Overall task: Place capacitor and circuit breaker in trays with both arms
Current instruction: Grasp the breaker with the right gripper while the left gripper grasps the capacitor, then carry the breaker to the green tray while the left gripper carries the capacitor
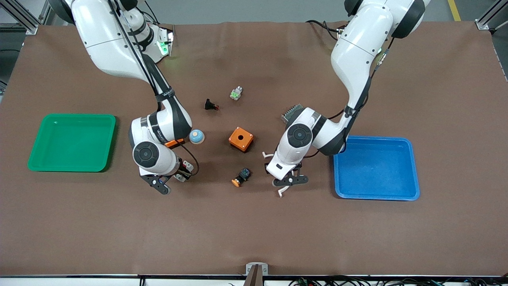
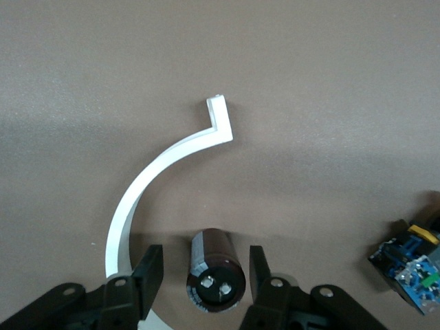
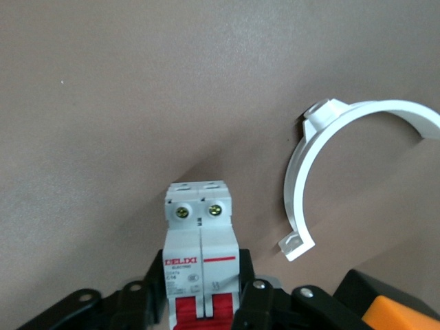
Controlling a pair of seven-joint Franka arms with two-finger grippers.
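Note:
The capacitor [image 2: 215, 271], a dark stubby cylinder with two metal terminals on its end, lies on the brown mat between the fingers of my left gripper [image 2: 205, 261]. The fingers stand open, with a gap on each side. In the front view the left gripper [image 1: 289, 180] is low over the mat beside the blue tray, and the capacitor is hidden under the hand. My right gripper [image 3: 201, 268] is closing on the circuit breaker [image 3: 199, 227], a white block with red toggles. In the front view the right gripper [image 1: 180, 174] is around the breaker [image 1: 184, 169], low over the mat.
A green tray [image 1: 71, 143] lies toward the right arm's end and a blue tray [image 1: 377, 167] toward the left arm's end. Between the grippers are an orange box [image 1: 241, 139] and a black-blue part with an orange cap [image 1: 241, 176]. White curved clips [image 2: 158, 165] [image 3: 309, 172] lie by each gripper.

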